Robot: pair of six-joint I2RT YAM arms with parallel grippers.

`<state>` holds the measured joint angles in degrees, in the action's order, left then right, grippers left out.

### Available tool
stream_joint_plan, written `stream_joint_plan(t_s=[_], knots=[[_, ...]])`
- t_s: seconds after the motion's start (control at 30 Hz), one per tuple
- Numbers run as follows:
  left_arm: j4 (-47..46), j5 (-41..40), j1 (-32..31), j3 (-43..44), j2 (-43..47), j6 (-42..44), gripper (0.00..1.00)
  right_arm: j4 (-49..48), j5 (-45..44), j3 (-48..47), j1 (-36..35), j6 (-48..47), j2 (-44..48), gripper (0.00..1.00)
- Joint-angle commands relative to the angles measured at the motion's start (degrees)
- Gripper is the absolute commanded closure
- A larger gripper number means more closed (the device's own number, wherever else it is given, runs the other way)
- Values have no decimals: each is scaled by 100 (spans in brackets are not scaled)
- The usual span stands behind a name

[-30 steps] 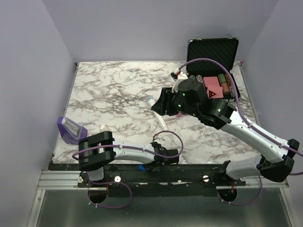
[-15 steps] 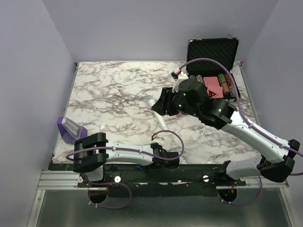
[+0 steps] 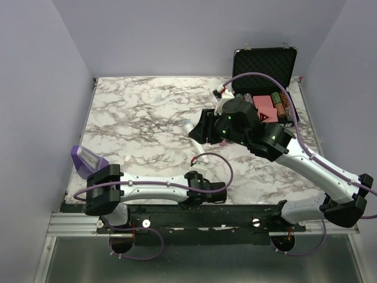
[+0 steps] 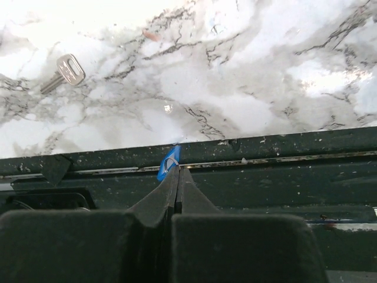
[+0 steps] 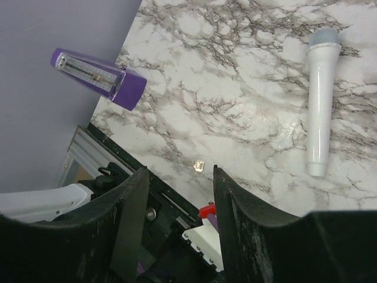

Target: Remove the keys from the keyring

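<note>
My left gripper (image 4: 178, 172) is shut over the black front rail, pinching a key with a blue head (image 4: 169, 160) at its tips. The thin silver keyring (image 4: 172, 161) loops across that head. A loose silver key (image 4: 63, 72) lies flat on the marble beyond the rail; it also shows in the right wrist view (image 5: 198, 165). In the top view the left gripper (image 3: 207, 196) lies low at the table's front edge and the blue key is hidden. My right gripper (image 5: 179, 171) is open and empty, held high over the table's middle (image 3: 197, 132).
A white-and-grey microphone (image 5: 321, 106) lies on the marble under the right arm (image 3: 200, 150). A purple metronome (image 3: 88, 160) stands at the left edge. An open black case (image 3: 264, 62) with several items sits at the back right.
The left arm has raised its gripper a little over the front edge, its elbow shifting left. The blue key seen at the rail earlier is hidden in the top view. The right arm is still.
</note>
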<state>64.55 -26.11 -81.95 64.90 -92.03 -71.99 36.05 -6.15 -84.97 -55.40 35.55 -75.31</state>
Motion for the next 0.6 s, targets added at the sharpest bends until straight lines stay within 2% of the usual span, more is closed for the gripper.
stream_joint_plan(t_s=[0.0,0.33,0.37,0.4,0.43,0.47,0.5,0.53,0.57], knots=[[224,-456,197,233,247,255,100,-46,-26,-37,38,-13,139,44],[75,-764,970,339,308,870,100,103,-158,-116,46,-22,157,44],[49,-764,1101,321,343,923,93,138,-202,-125,46,-31,165,43],[-12,-738,1216,321,370,1045,72,174,-263,-125,38,-39,174,41],[-39,-729,1286,321,413,1125,45,209,-342,-134,46,-31,192,37],[-48,-746,1357,339,457,1186,31,235,-421,-125,46,-31,201,32],[-48,-764,1410,365,519,1256,7,253,-465,-116,55,-22,227,28],[-40,-782,1471,400,563,1309,1,279,-509,-116,55,-22,244,19],[-22,-790,1506,444,633,1371,1,288,-545,-125,64,-4,227,15]])
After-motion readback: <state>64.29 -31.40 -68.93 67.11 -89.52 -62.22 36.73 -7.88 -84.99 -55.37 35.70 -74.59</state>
